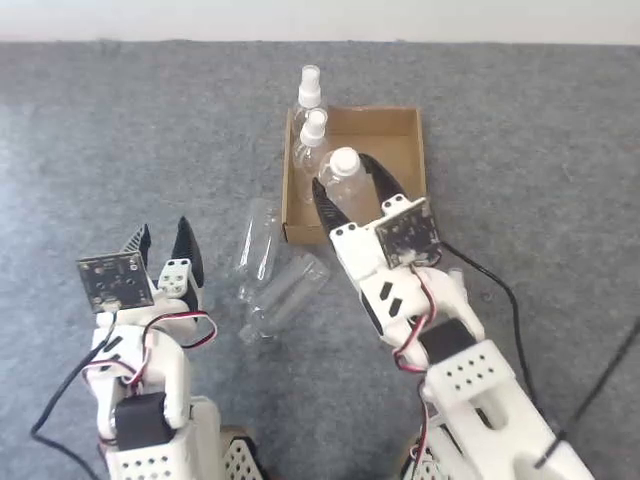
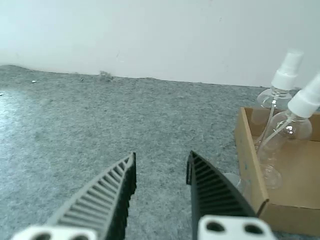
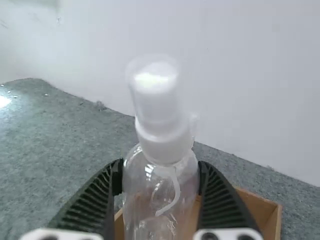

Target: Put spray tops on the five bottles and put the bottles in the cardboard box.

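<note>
Right jaws clasping spray-topped bottle (image 1: pixel 343 175), over cardboard box (image 1: pixel 395 135)

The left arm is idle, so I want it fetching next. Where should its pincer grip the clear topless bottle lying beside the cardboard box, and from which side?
I'd take the clear plastic bottle across its mid-barrel, from above. It lies flat on the grey felt, roughly parallel to the brown cardboard box's left wall, with the other lying bottle crowding its near end.
</note>
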Controlling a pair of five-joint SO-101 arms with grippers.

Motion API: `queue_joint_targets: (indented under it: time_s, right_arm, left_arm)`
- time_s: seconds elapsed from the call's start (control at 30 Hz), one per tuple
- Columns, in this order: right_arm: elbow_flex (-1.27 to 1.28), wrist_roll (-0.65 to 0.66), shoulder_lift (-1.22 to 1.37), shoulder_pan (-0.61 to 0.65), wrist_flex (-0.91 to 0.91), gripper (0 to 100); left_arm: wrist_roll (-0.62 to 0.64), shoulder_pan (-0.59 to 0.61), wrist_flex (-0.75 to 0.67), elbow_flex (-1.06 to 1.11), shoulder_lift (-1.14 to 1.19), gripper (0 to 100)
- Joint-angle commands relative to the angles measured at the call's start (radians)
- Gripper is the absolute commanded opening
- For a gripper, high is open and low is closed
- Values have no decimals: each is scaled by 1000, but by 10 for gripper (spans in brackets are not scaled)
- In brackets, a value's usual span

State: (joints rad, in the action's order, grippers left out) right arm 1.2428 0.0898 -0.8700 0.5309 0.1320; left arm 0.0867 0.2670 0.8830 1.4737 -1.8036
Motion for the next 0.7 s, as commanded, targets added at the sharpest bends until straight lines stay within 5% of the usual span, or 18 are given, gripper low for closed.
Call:
queue_joint_targets:
  time_s: [0.0,0.67]
  right_arm:
    - [-78,-11,53,21,85,7]
    - [-84,-9,326,51,341,7]
  left_arm:
    - [8,5,-5,-10,-20,152]
    - [9,0,-5,-10,-20,152]
